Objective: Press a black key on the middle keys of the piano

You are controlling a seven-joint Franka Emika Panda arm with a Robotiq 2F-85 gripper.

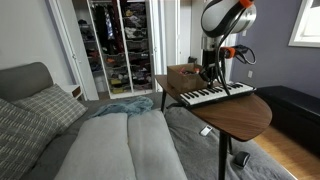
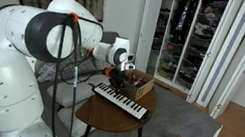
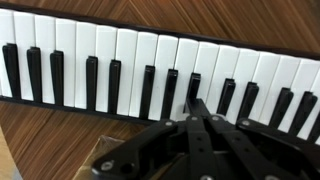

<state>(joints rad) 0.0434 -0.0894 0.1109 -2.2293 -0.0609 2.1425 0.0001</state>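
Note:
The piano [image 1: 214, 94] is a slim white keyboard lying on a round wooden table [image 1: 240, 113]; it also shows in an exterior view [image 2: 122, 101]. In the wrist view its row of white and black keys [image 3: 130, 60] fills the frame. My gripper [image 3: 192, 103] is shut, fingers pressed together, with the tips down on a black key [image 3: 193, 85] in the middle stretch. In an exterior view the gripper [image 1: 213, 78] stands straight down over the keyboard's middle. Whether the key is pushed down I cannot tell.
A brown cardboard box [image 1: 184, 74] sits on the table behind the piano, close to the arm. A grey couch [image 1: 60, 130] lies beside the table. An open closet [image 1: 120, 45] is at the back. The table's front edge [image 3: 40, 130] runs some way in front of the keys.

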